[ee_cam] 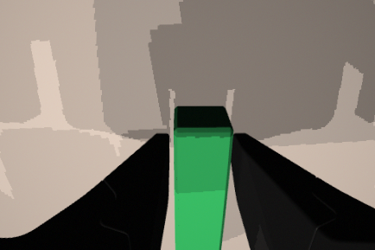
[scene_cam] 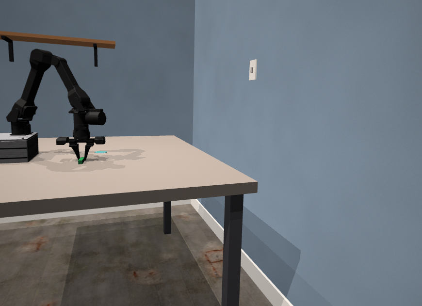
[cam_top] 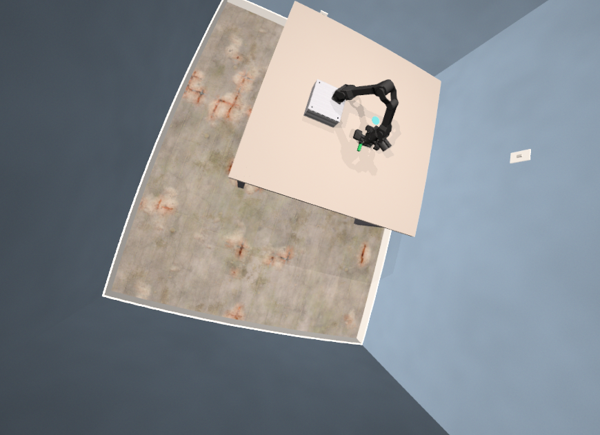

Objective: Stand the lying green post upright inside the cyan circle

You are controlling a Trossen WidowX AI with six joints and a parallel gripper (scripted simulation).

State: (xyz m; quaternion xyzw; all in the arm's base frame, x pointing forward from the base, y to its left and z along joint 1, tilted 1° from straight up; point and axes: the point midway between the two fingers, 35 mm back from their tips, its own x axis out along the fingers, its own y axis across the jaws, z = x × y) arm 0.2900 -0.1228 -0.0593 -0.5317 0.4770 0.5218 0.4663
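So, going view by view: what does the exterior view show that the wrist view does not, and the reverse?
Only the exterior view: the flat cyan circle, the brown wall shelf and the black jointed arm.

Only the wrist view: a thin strip of surface visible between the post and the picture-left finger.

Both: the green rectangular post, lying between the hand's black fingers, and part of the pale table top.
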